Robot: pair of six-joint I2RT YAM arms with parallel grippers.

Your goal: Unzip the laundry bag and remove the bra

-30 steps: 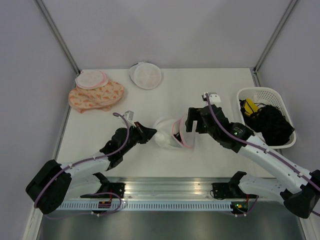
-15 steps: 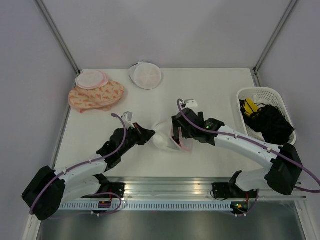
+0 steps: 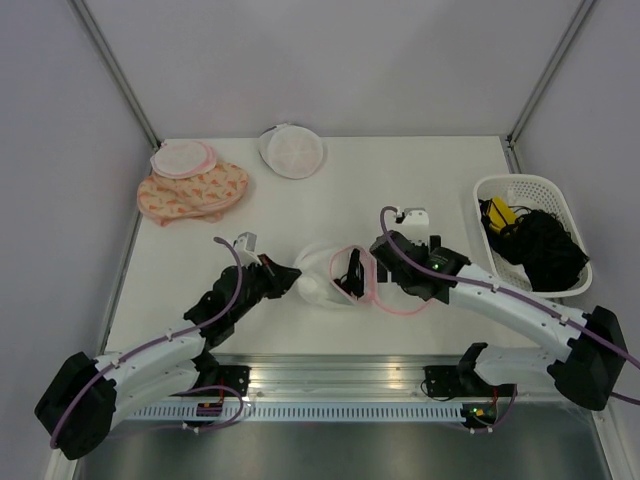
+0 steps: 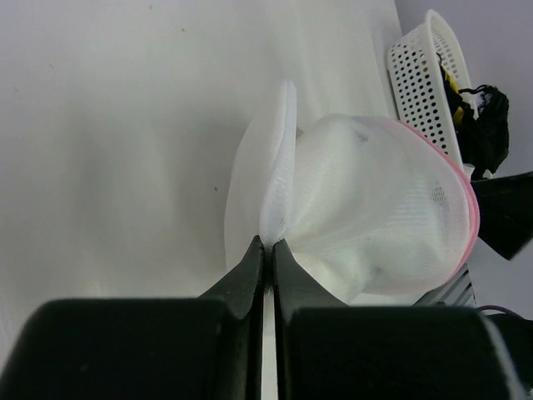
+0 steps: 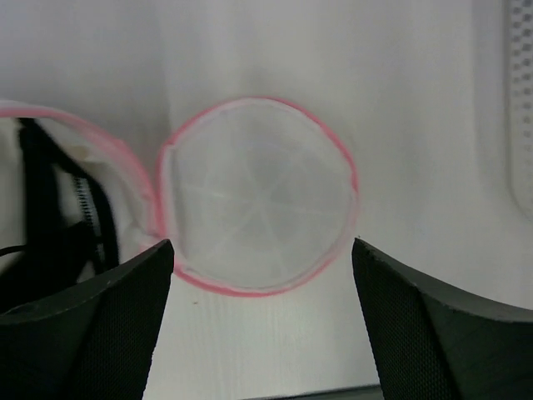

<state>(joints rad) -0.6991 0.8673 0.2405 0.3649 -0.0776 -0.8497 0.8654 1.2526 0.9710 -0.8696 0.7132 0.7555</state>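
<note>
L gripper (image 4: 268,248) pinched shut on laundry bag (image 3: 318,270) mesh, anchoring it | bag left of basket (image 3: 515,181), unzipped, lid half (image 5: 258,196) flopped basket-side | black bra (image 5: 37,208) inside far half, prob. next grab | R gripper (image 5: 262,246) spread wide over lid, empty

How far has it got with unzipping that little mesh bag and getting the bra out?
Unzipping looks done: the laundry bag lies open, one pink-rimmed half flat on the table. In hand: the left end effector pinches the other half's mesh, while the right end effector hovers open above the flat half. To do: the black bra sits inside the bag.
</note>
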